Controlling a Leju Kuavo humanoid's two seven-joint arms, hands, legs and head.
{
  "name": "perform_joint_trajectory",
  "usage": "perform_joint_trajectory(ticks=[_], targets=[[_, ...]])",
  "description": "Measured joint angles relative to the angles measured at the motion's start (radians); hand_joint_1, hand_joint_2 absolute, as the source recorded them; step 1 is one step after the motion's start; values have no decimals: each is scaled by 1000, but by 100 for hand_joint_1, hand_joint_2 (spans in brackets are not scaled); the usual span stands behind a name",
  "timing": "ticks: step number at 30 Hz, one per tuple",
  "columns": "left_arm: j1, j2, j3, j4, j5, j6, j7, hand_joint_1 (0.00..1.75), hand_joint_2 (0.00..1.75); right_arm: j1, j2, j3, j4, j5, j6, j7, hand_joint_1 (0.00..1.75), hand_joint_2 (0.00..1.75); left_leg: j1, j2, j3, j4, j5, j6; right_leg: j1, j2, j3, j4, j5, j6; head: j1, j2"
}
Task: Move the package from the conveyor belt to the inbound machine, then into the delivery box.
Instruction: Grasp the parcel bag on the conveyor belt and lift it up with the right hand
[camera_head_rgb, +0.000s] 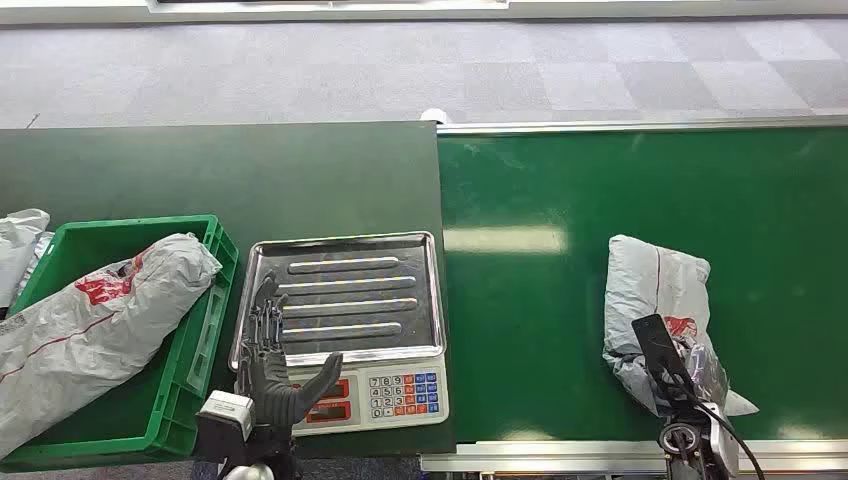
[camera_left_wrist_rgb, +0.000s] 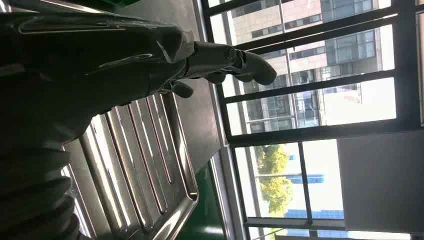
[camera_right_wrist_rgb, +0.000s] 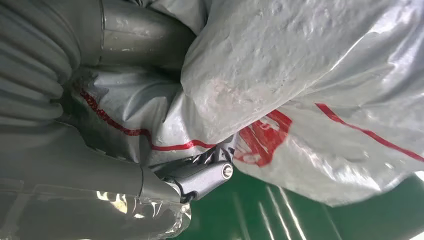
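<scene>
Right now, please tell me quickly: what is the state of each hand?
Left hand: open, holding nothing, over the scale's steel tray.
Right hand: closed on the grey package held above the conveyor belt.

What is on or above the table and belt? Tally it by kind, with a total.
Grey plastic mailer packages: 3, one held above the green belt, one in the crate, one at the far left edge
Green plastic crate: 1
Electronic scale with steel tray: 1
Total: 5

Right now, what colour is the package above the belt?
Grey with red markings, clearest in the right wrist view: package.
</scene>
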Motion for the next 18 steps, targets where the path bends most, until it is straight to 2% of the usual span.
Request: perform_joint_trajectory(ticks=[2,6,11,14,18], targets=[[4,-1,1,-4,-3,1,0,0,175,12,9,-2,-30,-24,-25,-26,175,175,0,-1,-1,0,0,0,0,-1,-1,0,0,0,0,0],[15,-7,6,-12,-9,2,-6,0,175,62,40,-7,-187,-144,-94,-134,175,175,0,-3,-5,0,0,0,0,-2,-4,0,-1,0,0,0],[17,-8,11,-13,-11,0,-10,0,175,102,63,-9,-335,-201,-109,-180,175,175,0,-3,-6,0,0,0,0,-2,-6,0,-1,0,0,0],[17,-8,12,-13,-10,-7,-20,0,175,145,79,-9,-437,-303,-164,-299,174,175,0,-4,-8,0,0,0,0,-3,-7,0,-1,0,0,0],[12,-8,14,-12,-7,-13,-31,0,175,221,116,-5,-651,-495,-243,-445,172,175,0,-4,-9,0,0,0,0,-3,-8,0,-2,0,0,0]])
